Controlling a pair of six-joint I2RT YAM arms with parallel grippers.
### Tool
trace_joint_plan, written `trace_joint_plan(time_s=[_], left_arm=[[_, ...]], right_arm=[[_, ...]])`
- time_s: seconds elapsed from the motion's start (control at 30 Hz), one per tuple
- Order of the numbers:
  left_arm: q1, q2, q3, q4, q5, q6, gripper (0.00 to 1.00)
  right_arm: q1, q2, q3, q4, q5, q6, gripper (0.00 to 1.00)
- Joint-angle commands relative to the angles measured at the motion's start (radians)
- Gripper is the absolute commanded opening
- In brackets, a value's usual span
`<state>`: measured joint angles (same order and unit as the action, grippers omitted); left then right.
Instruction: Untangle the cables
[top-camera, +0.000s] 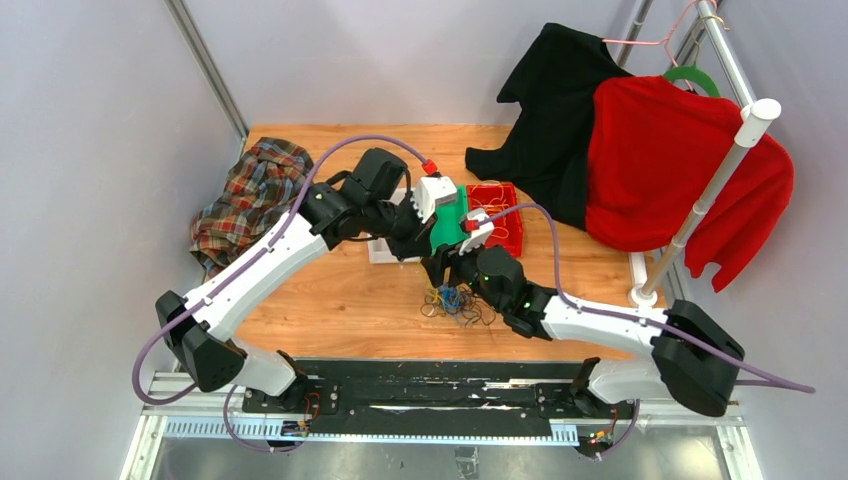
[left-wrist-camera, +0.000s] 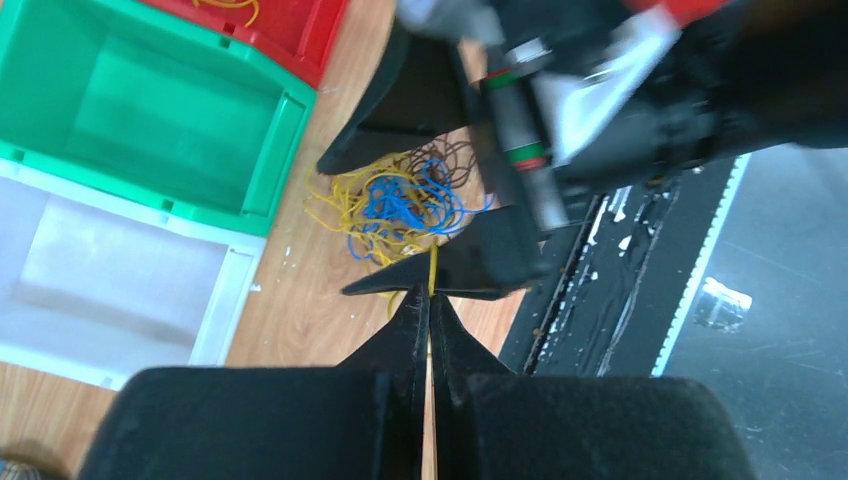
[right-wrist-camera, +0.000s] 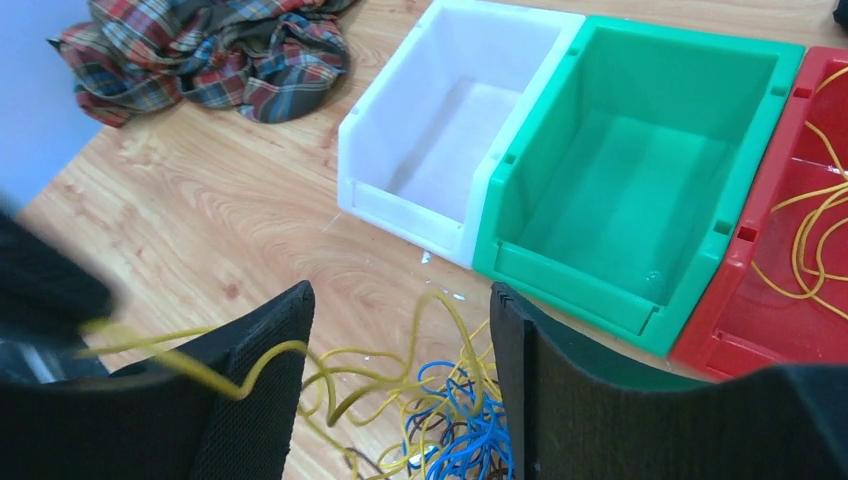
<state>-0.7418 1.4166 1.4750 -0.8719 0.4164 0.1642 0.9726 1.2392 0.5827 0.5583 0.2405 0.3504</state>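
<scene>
The cables (top-camera: 455, 300) lie as a small tangle of yellow, blue and dark loops on the wooden table, in front of the bins. In the left wrist view my left gripper (left-wrist-camera: 430, 298) is shut on a single yellow cable (left-wrist-camera: 433, 265) that leads down into the tangle (left-wrist-camera: 400, 205). My right gripper (right-wrist-camera: 395, 330) stands open well above the tangle (right-wrist-camera: 455, 425). The held yellow strand (right-wrist-camera: 180, 350) crosses in front of the right gripper's left finger (right-wrist-camera: 265, 350) and runs off left to the blurred left gripper.
A white bin (right-wrist-camera: 450, 120), a green bin (right-wrist-camera: 640, 180) and a red bin (right-wrist-camera: 770, 300) with yellow cables (right-wrist-camera: 815, 225) in it stand side by side behind the tangle. A plaid cloth (top-camera: 250, 195) lies at the left; black and red garments (top-camera: 660, 165) hang on a rack at the right.
</scene>
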Motion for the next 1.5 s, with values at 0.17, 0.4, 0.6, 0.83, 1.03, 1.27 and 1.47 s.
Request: trace_joint_plan(time_s=[0.17, 0.4, 0.6, 0.83, 1.03, 1.27, 1.47], left_arm=[[-0.003, -0.060, 0.143, -0.081, 0.140, 0.001, 0.01], [-0.002, -0.075, 0.338, -0.102, 0.081, 0.018, 0.00], [-0.002, -0.063, 0.537, -0.102, -0.001, 0.034, 0.00], [-0.002, 0.027, 0.876, -0.096, -0.144, 0.135, 0.00], [-0.002, 0.015, 0.942, 0.178, -0.357, 0.270, 0.00], [-0.003, 0.010, 0.881, 0.399, -0.367, 0.294, 0.00], [-0.009, -0.008, 0.700, 0.394, -0.314, 0.199, 0.00]], right_arm=[[0.009, 0.168, 0.009, 0.092, 0.076, 0.003, 0.56], [0.010, 0.257, -0.063, 0.135, 0.073, 0.044, 0.53], [0.016, 0.292, -0.123, 0.163, 0.075, 0.070, 0.50], [0.057, 0.305, -0.180, 0.175, 0.116, 0.075, 0.48], [0.078, 0.274, -0.233, 0.184, 0.152, 0.080, 0.48], [0.081, 0.199, -0.258, 0.173, 0.163, 0.078, 0.48], [0.079, -0.044, -0.185, -0.032, 0.188, 0.042, 0.64]])
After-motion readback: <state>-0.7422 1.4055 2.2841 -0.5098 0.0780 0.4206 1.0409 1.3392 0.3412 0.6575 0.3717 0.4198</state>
